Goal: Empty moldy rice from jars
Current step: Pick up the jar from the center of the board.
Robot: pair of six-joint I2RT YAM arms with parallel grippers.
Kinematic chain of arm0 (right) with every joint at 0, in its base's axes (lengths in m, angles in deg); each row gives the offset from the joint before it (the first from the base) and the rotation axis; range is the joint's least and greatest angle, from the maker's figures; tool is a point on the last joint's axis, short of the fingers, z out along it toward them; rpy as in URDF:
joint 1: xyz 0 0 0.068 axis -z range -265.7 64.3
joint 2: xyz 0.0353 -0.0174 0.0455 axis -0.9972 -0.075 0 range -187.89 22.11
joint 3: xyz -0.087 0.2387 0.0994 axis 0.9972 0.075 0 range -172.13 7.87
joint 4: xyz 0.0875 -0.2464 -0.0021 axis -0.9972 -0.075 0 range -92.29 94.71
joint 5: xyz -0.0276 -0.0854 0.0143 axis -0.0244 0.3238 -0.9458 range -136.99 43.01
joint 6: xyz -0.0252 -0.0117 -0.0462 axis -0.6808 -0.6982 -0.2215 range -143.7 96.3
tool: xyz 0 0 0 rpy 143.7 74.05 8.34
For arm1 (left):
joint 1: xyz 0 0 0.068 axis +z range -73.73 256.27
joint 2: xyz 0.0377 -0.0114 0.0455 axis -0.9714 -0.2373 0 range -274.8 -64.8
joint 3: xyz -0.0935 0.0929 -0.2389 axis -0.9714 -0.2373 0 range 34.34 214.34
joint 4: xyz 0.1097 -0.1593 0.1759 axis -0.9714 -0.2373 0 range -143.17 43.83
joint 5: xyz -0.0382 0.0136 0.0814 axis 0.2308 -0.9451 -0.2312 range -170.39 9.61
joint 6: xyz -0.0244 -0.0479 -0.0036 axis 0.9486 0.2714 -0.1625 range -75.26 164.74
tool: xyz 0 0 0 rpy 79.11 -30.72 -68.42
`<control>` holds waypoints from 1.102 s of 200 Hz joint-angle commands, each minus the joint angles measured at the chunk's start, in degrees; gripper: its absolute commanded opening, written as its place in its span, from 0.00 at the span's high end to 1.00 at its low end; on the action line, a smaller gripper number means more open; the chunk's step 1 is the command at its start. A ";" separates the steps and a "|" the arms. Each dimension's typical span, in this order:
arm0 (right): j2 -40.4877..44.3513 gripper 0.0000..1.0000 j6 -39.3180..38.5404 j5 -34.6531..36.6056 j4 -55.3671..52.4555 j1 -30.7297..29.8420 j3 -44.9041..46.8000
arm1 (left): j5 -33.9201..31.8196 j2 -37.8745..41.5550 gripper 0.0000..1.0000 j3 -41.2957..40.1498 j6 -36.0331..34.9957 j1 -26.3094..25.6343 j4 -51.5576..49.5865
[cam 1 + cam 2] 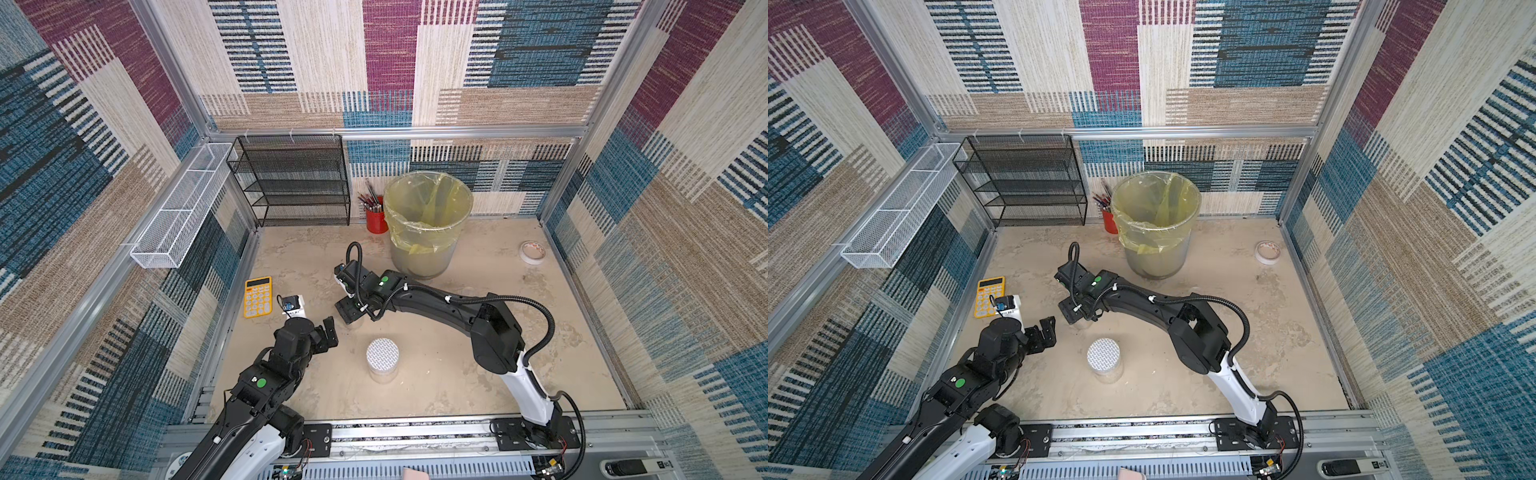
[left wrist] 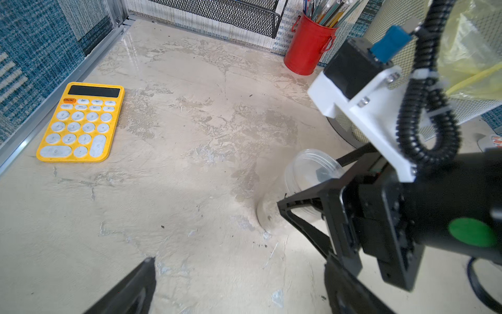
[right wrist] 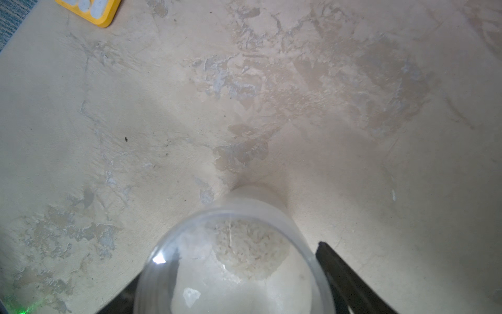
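1. As both arms reach out over the mottled beige table (image 1: pixel 457 374), my right gripper (image 1: pixel 352 319) points down over a small clear jar (image 3: pixel 233 271). It stands upright between my right fingers (image 3: pixel 342 271), lid off.
2. Through the open mouth, the moldy rice (image 3: pixel 252 250) shows as a pale, grainy clump on the jar's floor, off to one side.
3. One right finger stands just beside the jar's wall and the other is mostly hidden behind the jar. Whether they press on the jar, I cannot tell.
4. My left gripper (image 1: pixel 328 334) hangs close by, near the right one, with my left fingers (image 2: pixel 135 285) spread wide and holding nothing. The small clear jar lies ahead of them.
5. A jar with a white grid lid (image 1: pixel 382 353) stands upright and capped on the table, apart from both pairs of fingers and nearer the arm bases. Its contents do not show in the top views.
6. A yellow calculator (image 1: pixel 257 297) lies flat to the left of my left fingers.
7. Beyond my right fingers stands a bin (image 1: pixel 419 262) lined with a yellow bag, with a red pencil cup (image 1: pixel 376 220) just beside it.
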 commanded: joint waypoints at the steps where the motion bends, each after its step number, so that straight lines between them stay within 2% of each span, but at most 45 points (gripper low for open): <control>1: -0.53 0.30 0.46 0.91 -0.74 0.07 -0.69 | 0.58 -0.33 0.01 -0.07 0.89 0.08 1.40; 20: -0.75 0.32 0.26 0.71 -1.24 0.02 -0.94 | 0.24 -0.34 0.01 -0.14 0.89 0.10 1.56; 80: 0.42 0.53 -0.03 1.56 -3.73 0.02 -3.73 | -1.39 -0.25 0.03 -1.65 0.79 0.17 3.03; 107: 3.48 0.54 -0.29 1.50 -6.15 0.02 -5.66 | 1.21 0.43 0.01 -3.31 -2.53 0.17 7.24; 160: 9.38 0.53 -0.24 0.79 -17.59 1.90 -12.87 | 12.95 -4.13 0.01 -6.12 -10.76 0.08 23.70; 195: 14.50 0.53 -0.98 -3.98 -21.95 4.72 -13.17 | 20.35 -9.17 0.02 -4.91 -15.84 0.00 32.46; 220: 16.95 0.52 -2.30 -6.00 -24.40 6.36 -12.86 | 26.15 -10.72 0.06 -4.26 -20.41 -0.17 36.83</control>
